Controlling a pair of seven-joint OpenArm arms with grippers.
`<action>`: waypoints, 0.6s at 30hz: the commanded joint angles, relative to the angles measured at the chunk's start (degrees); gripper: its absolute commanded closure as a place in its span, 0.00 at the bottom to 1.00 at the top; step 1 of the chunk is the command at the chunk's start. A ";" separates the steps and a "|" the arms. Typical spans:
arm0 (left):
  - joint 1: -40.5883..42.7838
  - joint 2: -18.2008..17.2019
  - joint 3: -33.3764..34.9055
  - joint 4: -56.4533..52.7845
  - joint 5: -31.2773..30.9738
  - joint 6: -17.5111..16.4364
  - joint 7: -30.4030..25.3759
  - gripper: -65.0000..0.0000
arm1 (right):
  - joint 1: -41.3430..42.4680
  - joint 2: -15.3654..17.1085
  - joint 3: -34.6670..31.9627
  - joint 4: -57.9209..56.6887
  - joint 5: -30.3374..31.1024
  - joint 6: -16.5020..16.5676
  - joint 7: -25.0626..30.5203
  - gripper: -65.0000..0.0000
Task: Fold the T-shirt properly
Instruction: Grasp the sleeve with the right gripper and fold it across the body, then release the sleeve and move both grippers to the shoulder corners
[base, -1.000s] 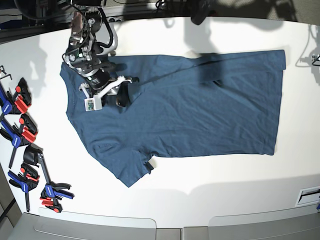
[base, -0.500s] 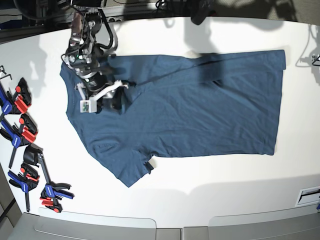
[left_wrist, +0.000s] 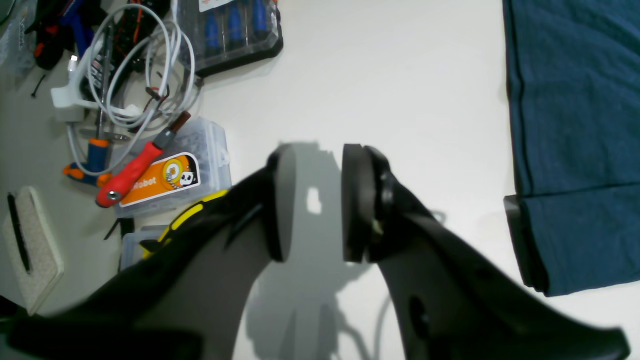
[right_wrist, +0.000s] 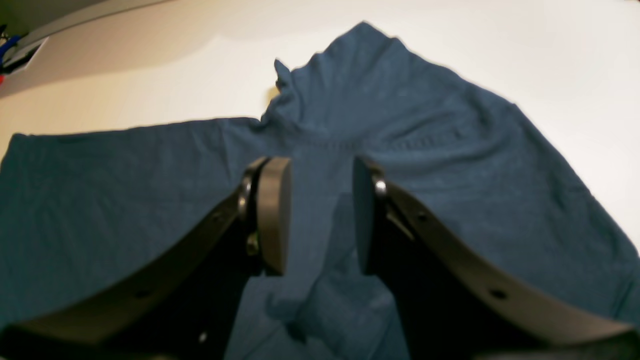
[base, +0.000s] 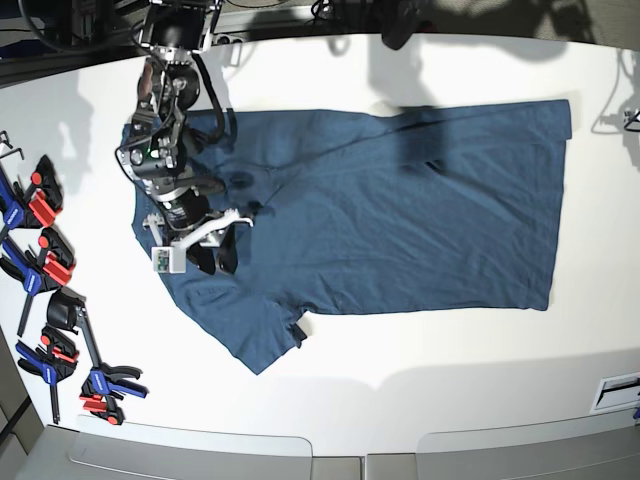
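The dark teal-blue T-shirt (base: 400, 220) lies on the white table (base: 420, 380), its far side already folded in over the body, with one short sleeve (base: 260, 335) pointing to the front edge. My right gripper (base: 215, 258) hovers over the shirt's left part, just above that sleeve. In the right wrist view it (right_wrist: 317, 215) is open, with only wrinkled shirt cloth (right_wrist: 425, 150) below and nothing between the pads. My left gripper (left_wrist: 317, 205) is open over bare table, off the shirt. The shirt's hemmed edge (left_wrist: 575, 125) lies to its right.
Several blue and red clamps (base: 50, 270) lie along the table's left edge. Beside the left gripper sit a clear box with an orange label (left_wrist: 170, 175), a red-handled screwdriver (left_wrist: 135, 170), white cables (left_wrist: 125, 75) and a case of screwdrivers (left_wrist: 235, 30).
My right arm has moved along the shirt's left side from the collar area toward the front sleeve. Its jaws stay open. The shirt lies as before.
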 joint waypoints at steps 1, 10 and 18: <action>0.02 -1.11 -0.59 0.81 -0.31 0.44 -1.31 0.77 | 1.20 0.28 0.04 0.85 0.59 0.28 1.51 0.70; 0.00 -1.03 -0.59 0.81 -3.48 0.37 -0.85 0.77 | 1.20 0.39 2.67 0.85 -2.60 0.28 -2.91 0.71; -0.02 -0.07 -0.57 0.81 -19.28 -15.56 3.50 0.77 | 1.18 0.74 16.90 0.92 9.92 3.41 -11.91 1.00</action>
